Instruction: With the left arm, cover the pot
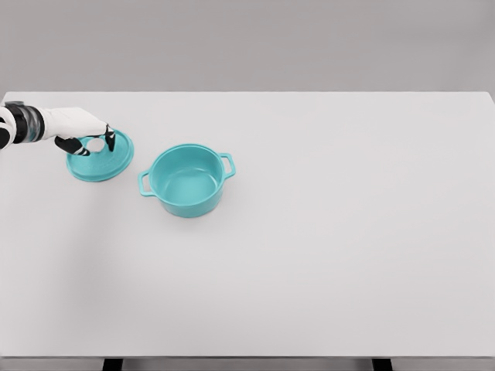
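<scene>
The left hand (87, 137) reaches in from the left edge of the head view and sits over the teal lid (100, 157), its dark-tipped fingers (110, 139) curved down around the pale knob at the lid's middle, thumb on one side and fingers on the other. They look to be closing on that knob, but I cannot tell whether they truly pinch it or merely bracket it, since the contact is too small to make out. The lid lies on the white table (325, 232), or very near to it, just to the left of the pot (187, 179), and the two do not touch. The pot stands upright and open, with nothing inside and one side handle showing on each flank. So the step in hand appears to be the grasp of the lid, with the covering itself not yet done. The next move, as I judge it, calls for a firm hold on the knob, then a lift high enough to clear the pot's near rim and handle, a carry to the right until the lid is centred over the opening, and a level lowering so that it seats evenly. The right arm does not show.
</scene>
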